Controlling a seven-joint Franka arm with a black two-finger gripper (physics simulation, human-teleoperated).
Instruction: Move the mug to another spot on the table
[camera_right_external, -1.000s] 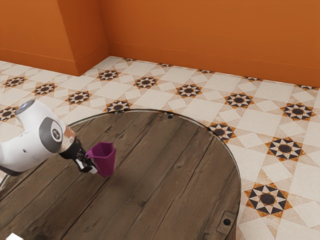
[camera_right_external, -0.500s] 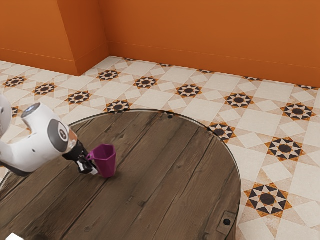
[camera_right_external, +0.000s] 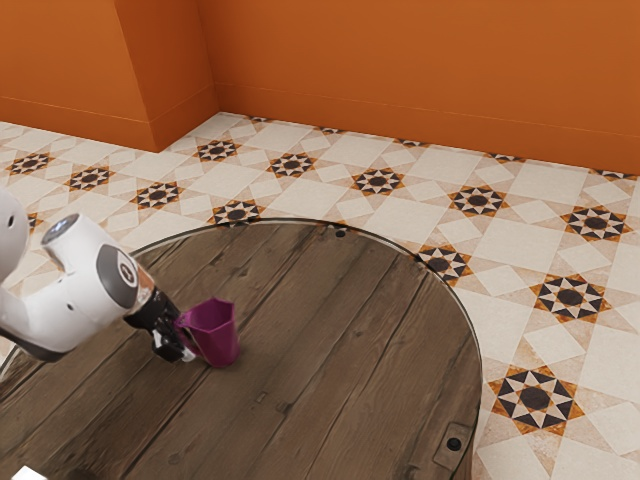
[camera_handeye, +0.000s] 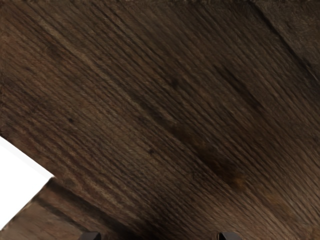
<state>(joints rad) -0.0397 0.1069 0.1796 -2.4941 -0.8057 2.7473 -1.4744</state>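
Observation:
A purple mug (camera_right_external: 213, 331) stands on the round dark wooden table (camera_right_external: 330, 340), toward the exterior view's left. My black gripper (camera_right_external: 181, 335) holds it from the left side, shut on the handle or the wall nearest the arm. The white arm (camera_right_external: 70, 290) comes in from the exterior view's left. The mug's base looks to be at or just above the tabletop; I cannot tell whether it touches. In the wrist view the wooden planks (camera_handeye: 165, 110) pass close under my hand.
The table's rim (camera_right_external: 470, 350) curves along the exterior view's right, with patterned floor tiles (camera_right_external: 560, 260) beyond it. Orange walls (camera_right_external: 420, 60) stand at the back. A white object (camera_right_external: 22, 473) lies at the table's lower-left corner; a white patch (camera_handeye: 17, 187) shows in the wrist view.
My gripper has carried the mug downward and slightly toward the near side of the table over the last second. The arm's wrist has lowered with it.

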